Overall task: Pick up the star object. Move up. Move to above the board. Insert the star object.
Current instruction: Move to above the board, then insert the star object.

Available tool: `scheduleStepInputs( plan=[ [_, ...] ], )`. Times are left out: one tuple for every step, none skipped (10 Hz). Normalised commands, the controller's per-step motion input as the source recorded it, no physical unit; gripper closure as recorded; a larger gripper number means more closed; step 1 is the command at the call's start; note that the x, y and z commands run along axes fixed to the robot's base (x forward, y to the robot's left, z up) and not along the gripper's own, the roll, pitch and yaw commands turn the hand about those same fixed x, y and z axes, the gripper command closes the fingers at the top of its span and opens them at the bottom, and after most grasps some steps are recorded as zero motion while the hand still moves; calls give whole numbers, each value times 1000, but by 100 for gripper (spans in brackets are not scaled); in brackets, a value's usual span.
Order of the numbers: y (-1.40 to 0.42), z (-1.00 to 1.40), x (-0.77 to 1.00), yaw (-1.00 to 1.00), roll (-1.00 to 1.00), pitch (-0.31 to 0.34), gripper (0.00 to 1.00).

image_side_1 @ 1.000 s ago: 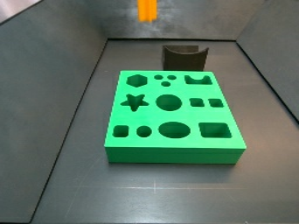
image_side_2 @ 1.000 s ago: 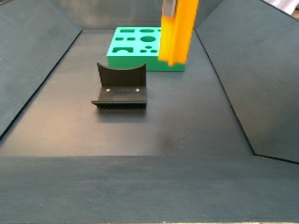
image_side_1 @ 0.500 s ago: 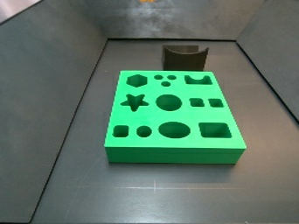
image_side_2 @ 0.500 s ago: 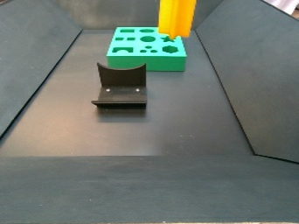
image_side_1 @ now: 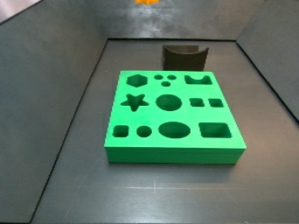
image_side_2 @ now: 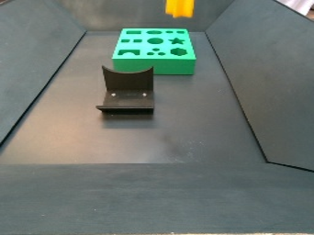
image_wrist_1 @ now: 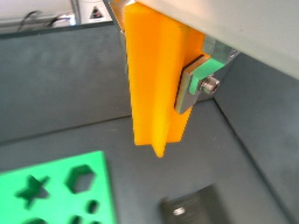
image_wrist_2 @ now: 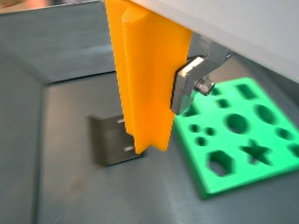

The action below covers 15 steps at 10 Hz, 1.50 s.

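Note:
The star object (image_wrist_1: 158,79) is a tall orange ridged prism, hanging upright in my gripper (image_wrist_1: 163,74), which is shut on it. One silver finger (image_wrist_1: 191,83) presses its side; the same shows in the other wrist view, star object (image_wrist_2: 146,79) and finger (image_wrist_2: 186,86). In both side views only its lower tip shows at the upper edge (image_side_1: 147,3) (image_side_2: 179,8), high above the floor. The green board (image_side_1: 170,114) lies flat with its star hole (image_side_1: 135,101) open; it also shows in the other side view (image_side_2: 154,50) and in both wrist views (image_wrist_1: 59,188) (image_wrist_2: 239,140).
The dark fixture (image_side_2: 127,90) stands on the floor near the board, also seen in a side view (image_side_1: 184,56) and below the star object in both wrist views (image_wrist_2: 114,140) (image_wrist_1: 187,207). Grey sloped walls (image_side_1: 47,52) enclose the dark floor.
The star object has risen; a long part of it showed in the side views a second ago, now only its tip remains at the upper edge.

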Motion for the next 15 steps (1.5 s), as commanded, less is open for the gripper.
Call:
scheduleStepInputs(
  plan=[
    [-1000,137,-17,-1000,-1,161,100],
    [-1000,141,-15,-1000,-7,173,100],
    [-1000,146,-11,-1000,-14,197,100],
    [-1000,149,-1,-1000,-27,241,100],
    [-1000,151,13,-872,-27,268,100],
    [-1000,155,34,-611,-39,252,100],
    [-1000,159,62,-319,-31,221,100],
    [-877,146,80,-162,-28,192,100],
    [-505,90,70,-34,-17,158,100],
    [-309,62,58,-38,-14,130,100],
    [-219,51,48,-22,-13,119,100],
    [0,0,0,11,0,0,100],
    [-20,0,0,0,0,0,100],
    [-131,-26,0,40,0,-6,100],
    [-89,-223,0,306,0,-40,100]
  ],
)
